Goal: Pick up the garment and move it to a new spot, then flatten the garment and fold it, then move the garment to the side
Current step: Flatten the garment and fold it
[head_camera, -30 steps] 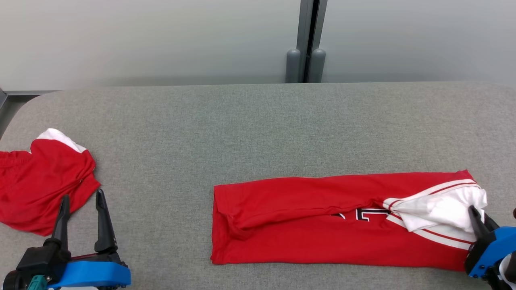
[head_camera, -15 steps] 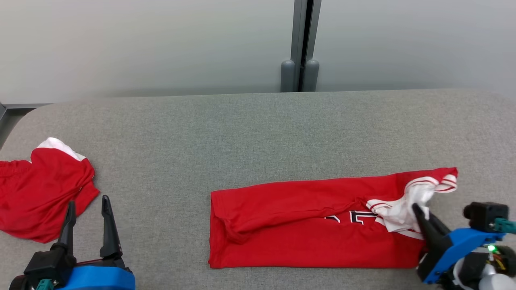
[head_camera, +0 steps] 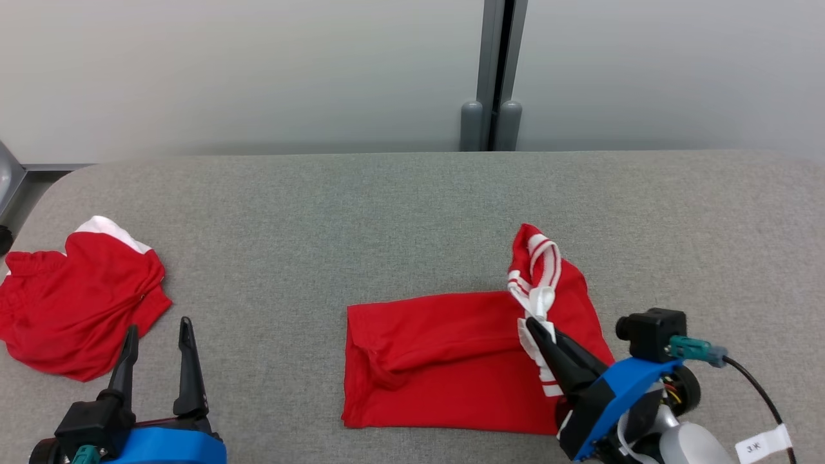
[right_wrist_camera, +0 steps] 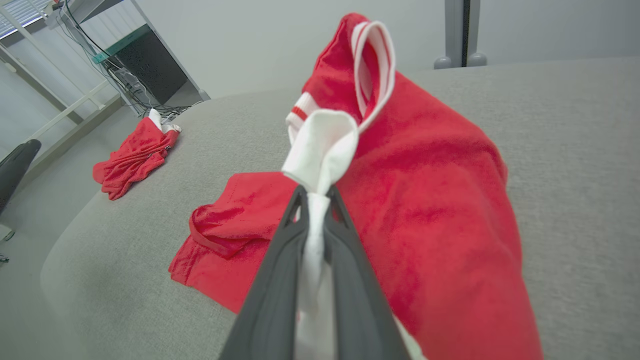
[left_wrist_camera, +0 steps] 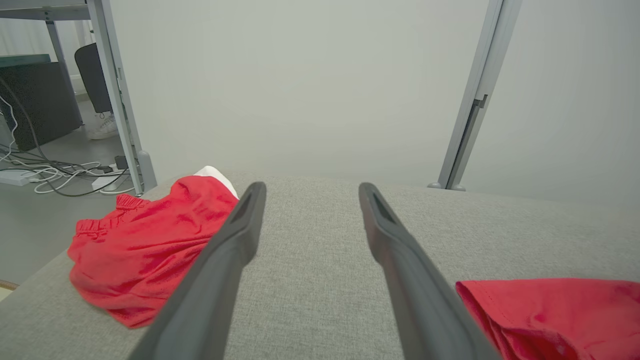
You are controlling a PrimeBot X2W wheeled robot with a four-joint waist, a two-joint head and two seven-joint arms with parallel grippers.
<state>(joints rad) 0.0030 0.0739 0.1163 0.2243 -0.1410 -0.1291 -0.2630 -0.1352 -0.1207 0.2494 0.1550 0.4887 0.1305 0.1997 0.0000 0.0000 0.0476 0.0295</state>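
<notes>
The garment (head_camera: 438,361) is a red jersey with white striped trim, lying folded lengthwise on the grey table (head_camera: 387,206). My right gripper (head_camera: 532,322) is shut on its white-trimmed right end (right_wrist_camera: 325,145), which is lifted and carried leftward over the rest of the cloth. In the right wrist view the white cloth is pinched between the two dark fingers, with red fabric (right_wrist_camera: 435,210) draping to the right. My left gripper (head_camera: 158,328) stands open near the front left edge, empty; in the left wrist view its fingers (left_wrist_camera: 235,235) frame bare table, with the garment's corner (left_wrist_camera: 550,310) at the lower right.
A second red garment with a white patch (head_camera: 77,303) lies crumpled at the table's left end, just left of my left gripper. A grey wall with a vertical post (head_camera: 493,71) runs behind the table. Cables and furniture (left_wrist_camera: 45,135) stand on the floor beyond the left end.
My right gripper has carried the garment's right end up and leftward, so the cloth now doubles over and looks much shorter. The left gripper stayed open in place. The head camera shifted a little.
</notes>
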